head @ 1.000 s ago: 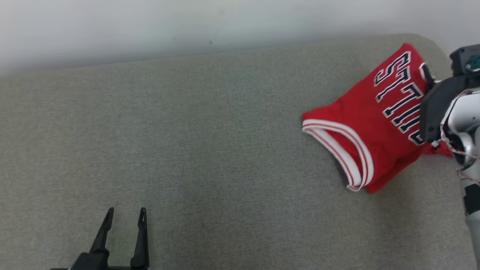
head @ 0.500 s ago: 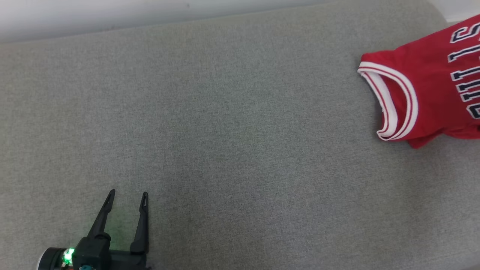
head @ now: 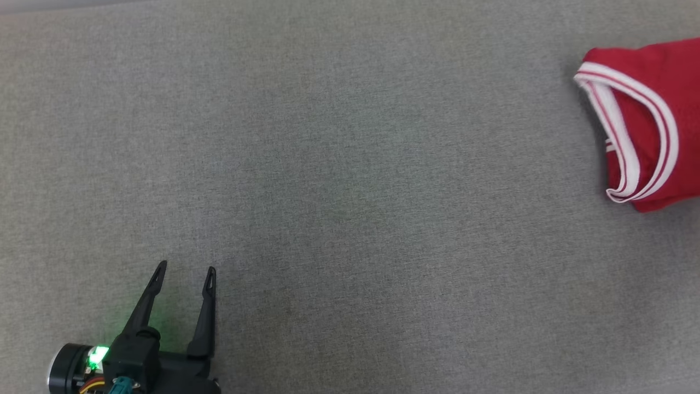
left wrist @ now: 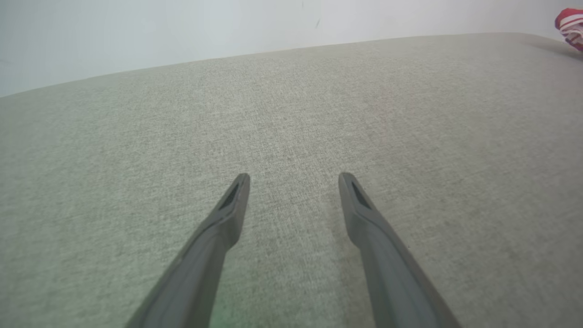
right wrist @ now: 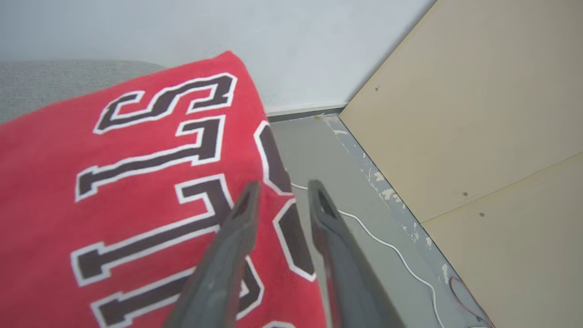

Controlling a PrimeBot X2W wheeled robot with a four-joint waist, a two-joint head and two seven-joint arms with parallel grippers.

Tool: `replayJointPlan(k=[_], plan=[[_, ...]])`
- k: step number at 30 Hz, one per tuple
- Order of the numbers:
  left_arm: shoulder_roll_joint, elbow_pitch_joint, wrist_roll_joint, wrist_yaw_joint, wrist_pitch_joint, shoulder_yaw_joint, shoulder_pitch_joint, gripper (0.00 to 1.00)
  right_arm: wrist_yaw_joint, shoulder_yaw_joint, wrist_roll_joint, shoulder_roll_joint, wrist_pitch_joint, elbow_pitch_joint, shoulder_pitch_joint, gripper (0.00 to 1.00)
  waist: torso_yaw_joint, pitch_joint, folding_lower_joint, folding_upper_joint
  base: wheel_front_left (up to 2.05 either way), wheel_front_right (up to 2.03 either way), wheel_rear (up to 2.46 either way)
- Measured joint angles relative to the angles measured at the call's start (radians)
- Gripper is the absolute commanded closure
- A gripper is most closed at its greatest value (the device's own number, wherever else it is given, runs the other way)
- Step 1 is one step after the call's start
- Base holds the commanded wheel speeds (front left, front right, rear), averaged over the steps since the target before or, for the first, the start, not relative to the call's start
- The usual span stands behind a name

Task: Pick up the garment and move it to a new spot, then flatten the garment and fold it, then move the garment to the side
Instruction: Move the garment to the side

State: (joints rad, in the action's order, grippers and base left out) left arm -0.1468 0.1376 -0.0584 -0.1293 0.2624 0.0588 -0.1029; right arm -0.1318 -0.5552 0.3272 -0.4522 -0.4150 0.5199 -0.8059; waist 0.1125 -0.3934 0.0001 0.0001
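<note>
While left gripper (head: 186, 267) spreads wide over broad grey cushion (head: 350, 164), garment (head: 683, 65) at its right edge, right gripper (right wrist: 284, 184) narrowly parted.

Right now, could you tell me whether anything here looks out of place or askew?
Only the folded red jersey: it lies askew at the grey surface's far right edge, beside the drop to the floor.

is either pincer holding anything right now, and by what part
Nothing is held. The left pincer stands open over the grey surface; the right pincer is parted at the lettered edge of the red jersey, no cloth between its fingers.
</note>
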Motion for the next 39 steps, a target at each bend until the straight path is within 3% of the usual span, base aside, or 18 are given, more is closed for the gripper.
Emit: replayJointPlan(k=[6,15,21,24,31,39], plan=[[0.004,-0.019,0.010,0.007,0.000,0.005,-0.010,0.00,0.000,-0.005,0.026,0.025,0.145,0.027,-0.021,0.00,-0.005,0.005,-0.0001,0.0000,0.00,0.00,0.00],[0.033,-0.034,0.002,0.029,0.000,-0.009,0.002,0.00,0.000,0.054,-0.055,0.069,0.304,0.034,0.059,0.00,-0.014,0.077,-0.0002,-0.0001,0.00,0.00,0.00],[0.070,-0.044,-0.077,0.031,0.000,-0.051,0.040,0.00,0.000,0.156,-0.132,0.138,0.452,-0.095,0.227,0.00,-0.023,0.146,-0.0003,-0.0002,0.00,0.00,0.00],[0.080,-0.046,-0.098,0.031,0.000,-0.079,0.060,0.00,0.000,0.231,-0.165,0.191,0.517,-0.198,0.399,0.00,-0.033,0.195,-0.0004,-0.0002,0.00,0.00,0.00],[0.092,-0.007,-0.145,0.050,0.000,-0.114,0.098,0.00,0.000,0.313,-0.213,0.298,0.541,-0.341,0.621,0.00,-0.051,0.278,-0.0004,-0.0003,0.00,0.00,0.00],[0.095,0.033,-0.152,0.058,0.000,-0.120,0.143,0.00,0.000,0.338,-0.256,0.382,0.572,-0.401,0.747,0.00,-0.072,0.345,-0.0004,-0.0003,0.00,0.00,0.00]])
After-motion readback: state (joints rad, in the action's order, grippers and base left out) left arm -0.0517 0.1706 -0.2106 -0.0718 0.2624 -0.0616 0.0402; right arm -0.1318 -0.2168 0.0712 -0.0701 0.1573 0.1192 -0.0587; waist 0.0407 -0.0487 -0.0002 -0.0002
